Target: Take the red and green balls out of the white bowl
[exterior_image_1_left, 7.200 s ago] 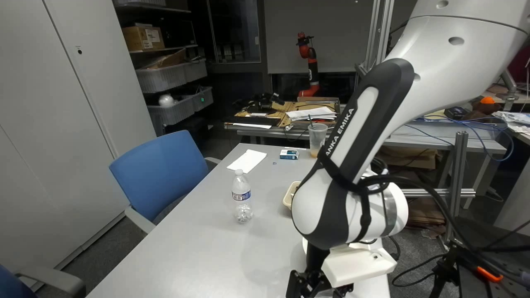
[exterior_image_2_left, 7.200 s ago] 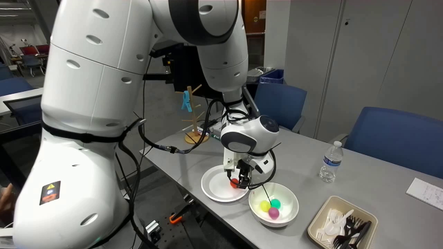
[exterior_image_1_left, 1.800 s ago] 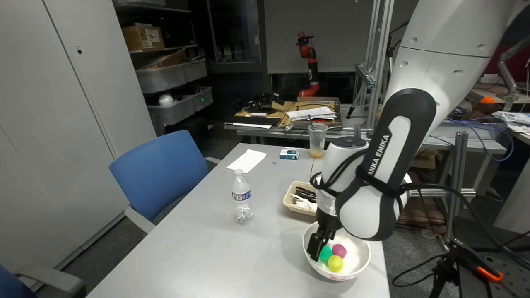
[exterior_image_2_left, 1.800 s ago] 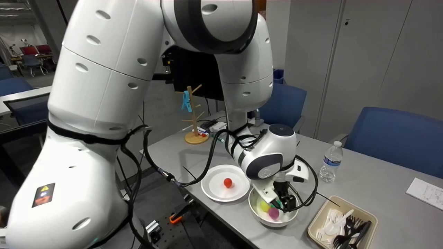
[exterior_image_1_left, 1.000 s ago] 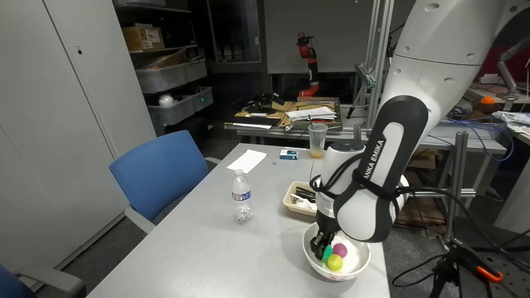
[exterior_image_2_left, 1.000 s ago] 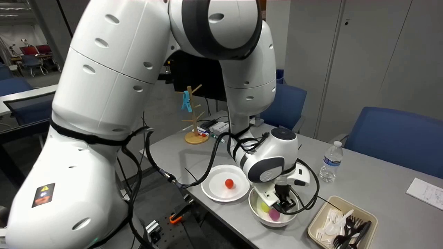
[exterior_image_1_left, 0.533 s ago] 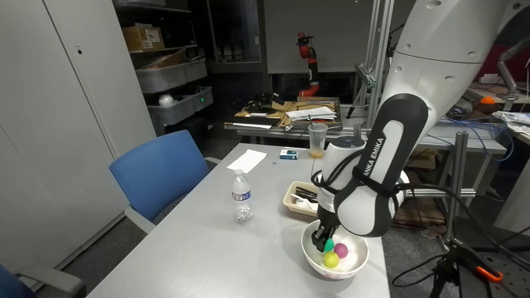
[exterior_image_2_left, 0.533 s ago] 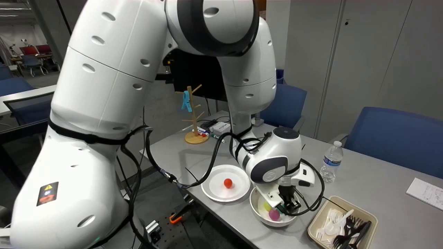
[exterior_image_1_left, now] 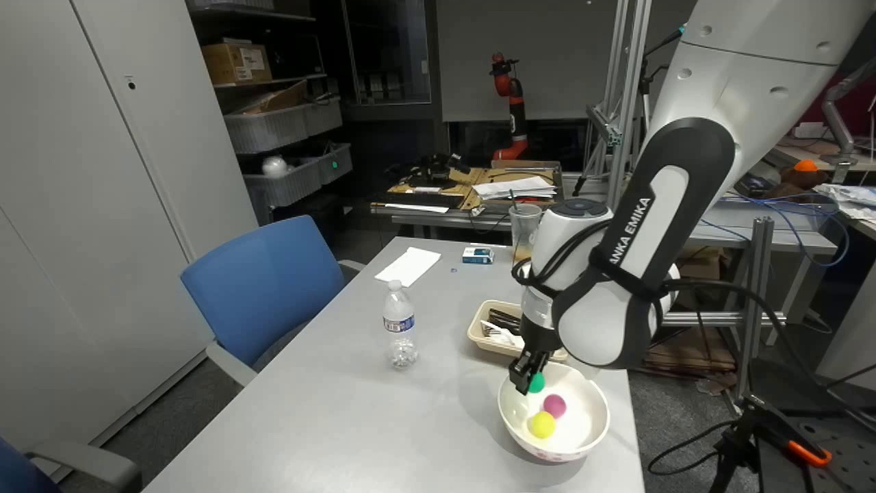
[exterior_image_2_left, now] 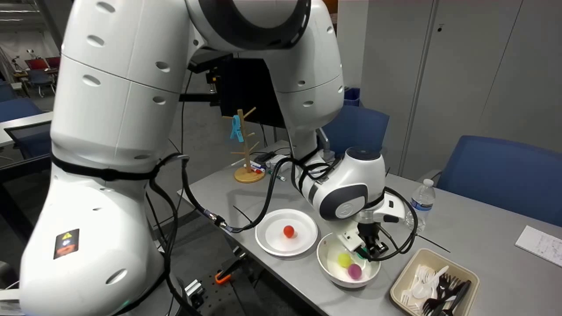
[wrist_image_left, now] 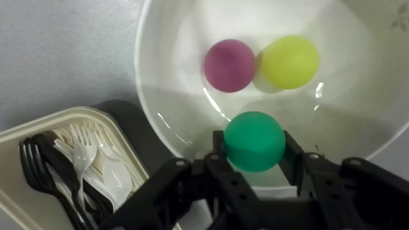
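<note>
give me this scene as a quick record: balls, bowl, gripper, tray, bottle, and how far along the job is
gripper: shut on green ball
green ball: over white bowl, rim clearance unclear
red ball: on white plate
in bowl: yellow ball, purple ball
tray: beside bowl, holding black and white cutlery
bottle: upright on table
job: red ball out, green ball gripped but not yet set down

Near the robot-side edge of the tabletop (exterior_image_2_left: 478,248), two balls (wrist_image_left: 229,65) (wrist_image_left: 290,62) are lying in a bowl (exterior_image_1_left: 586,418) beside a plate (exterior_image_2_left: 272,239) bearing another ball (exterior_image_2_left: 288,231).
</note>
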Available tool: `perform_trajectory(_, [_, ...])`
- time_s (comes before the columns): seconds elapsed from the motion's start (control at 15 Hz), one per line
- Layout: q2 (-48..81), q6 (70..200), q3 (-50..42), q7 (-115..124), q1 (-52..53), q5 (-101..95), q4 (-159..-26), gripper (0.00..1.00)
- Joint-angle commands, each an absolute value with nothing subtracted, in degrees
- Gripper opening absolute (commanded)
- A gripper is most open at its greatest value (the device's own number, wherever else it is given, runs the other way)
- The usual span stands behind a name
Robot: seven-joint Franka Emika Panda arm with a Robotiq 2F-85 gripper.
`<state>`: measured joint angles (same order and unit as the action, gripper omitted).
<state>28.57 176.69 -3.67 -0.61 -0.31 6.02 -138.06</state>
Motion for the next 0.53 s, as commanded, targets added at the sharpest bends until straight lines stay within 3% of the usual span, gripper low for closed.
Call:
perform_trajectory(0.0, [22.9,175.6,-4.3,1.2,1.3,4.4,-141.8,0.18])
perform_trajectory(0.47, [15.7,177.0,6.5,-1.4,-4.5,8.0,-144.9,0.18])
